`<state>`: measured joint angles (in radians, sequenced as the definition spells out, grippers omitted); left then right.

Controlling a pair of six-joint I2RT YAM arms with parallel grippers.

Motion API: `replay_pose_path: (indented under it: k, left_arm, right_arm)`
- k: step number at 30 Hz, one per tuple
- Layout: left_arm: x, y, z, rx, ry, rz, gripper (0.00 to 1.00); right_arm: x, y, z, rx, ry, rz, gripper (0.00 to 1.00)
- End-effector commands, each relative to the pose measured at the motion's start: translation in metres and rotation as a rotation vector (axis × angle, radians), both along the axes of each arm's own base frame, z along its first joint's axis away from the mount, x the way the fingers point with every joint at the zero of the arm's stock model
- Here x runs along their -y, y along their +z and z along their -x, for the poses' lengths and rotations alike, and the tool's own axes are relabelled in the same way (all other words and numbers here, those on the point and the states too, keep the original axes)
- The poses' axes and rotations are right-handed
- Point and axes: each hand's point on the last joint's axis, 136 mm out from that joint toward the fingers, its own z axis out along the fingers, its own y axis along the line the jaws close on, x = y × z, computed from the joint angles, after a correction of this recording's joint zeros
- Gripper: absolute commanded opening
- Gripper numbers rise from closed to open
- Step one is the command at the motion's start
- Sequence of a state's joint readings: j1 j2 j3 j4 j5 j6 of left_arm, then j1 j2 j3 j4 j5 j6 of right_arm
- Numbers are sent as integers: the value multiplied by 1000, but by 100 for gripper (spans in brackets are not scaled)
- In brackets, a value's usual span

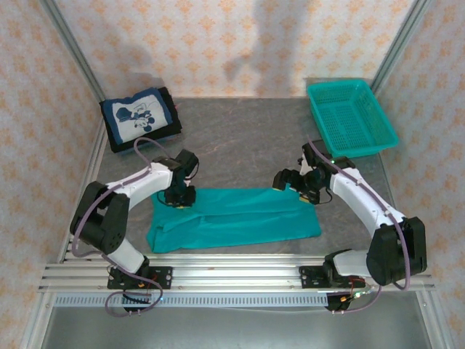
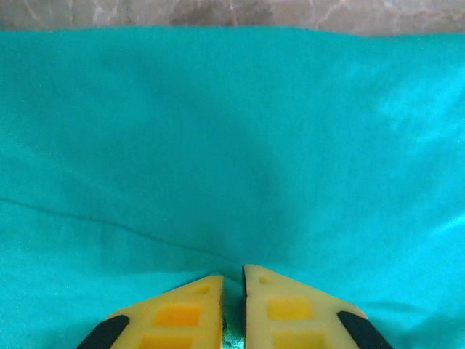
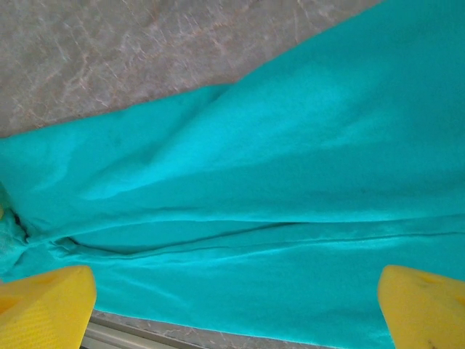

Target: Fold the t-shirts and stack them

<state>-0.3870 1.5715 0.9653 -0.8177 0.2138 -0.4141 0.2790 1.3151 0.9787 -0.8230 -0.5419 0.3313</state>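
Note:
A plain teal t-shirt (image 1: 232, 218) lies spread in a long band across the table's front. My left gripper (image 1: 178, 200) is at its upper left corner. In the left wrist view the yellow fingers (image 2: 189, 305) of the left gripper (image 2: 232, 280) are pressed nearly together with a pinch of the teal t-shirt (image 2: 232, 131) between them. My right gripper (image 1: 294, 187) hovers over the shirt's upper right end. The right wrist view has that gripper (image 3: 236, 298) wide open above the folded teal cloth (image 3: 276, 167), holding nothing. A folded navy t-shirt (image 1: 142, 118) with white cartoon print rests on dark cloth at the back left.
A teal plastic mesh basket (image 1: 340, 84) stands at the back right. The grey table (image 1: 240, 138) runs between the navy stack and the basket. Aluminium rails (image 1: 232, 273) with both arm bases line the near edge. Patterned walls close in the sides and back.

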Motion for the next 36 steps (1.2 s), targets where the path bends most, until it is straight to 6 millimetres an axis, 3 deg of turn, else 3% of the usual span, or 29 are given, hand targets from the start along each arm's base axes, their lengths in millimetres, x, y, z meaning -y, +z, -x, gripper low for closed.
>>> replay_pose_path:
  k: [1, 8, 18, 22, 24, 27, 29, 33, 36]
  left_arm:
    - [2, 10, 17, -7, -5, 25, 10]
    - [17, 21, 35, 15, -21, 71, 8]
    - [38, -2, 96, -42, -14, 89, 9]
    - [51, 10, 97, -1, -16, 174, 41]
    - [67, 33, 86, 71, -32, 269, 54]
    - [76, 65, 67, 194, -13, 352, 64]
    - [55, 65, 55, 229, 84, 277, 67]
    - [-16, 32, 55, 120, 351, 12, 67]
    - [-38, 21, 46, 128, 473, -54, 66]
  right_arm:
    - [1, 7, -9, 27, 28, 30, 99]
    - [-5, 12, -23, 39, 44, 23, 99]
    - [-9, 14, -36, 50, 50, 22, 99]
    - [-12, 9, -39, 37, 51, 16, 99]
    - [-12, 7, -40, 31, 50, 16, 99]
    - [-17, 2, -41, 20, 58, 13, 99]
    - [-21, 1, -43, 18, 64, 10, 99]
    - [-33, -7, -40, 0, 83, 8, 99]
    - [-38, -18, -36, -30, 103, 42, 99]
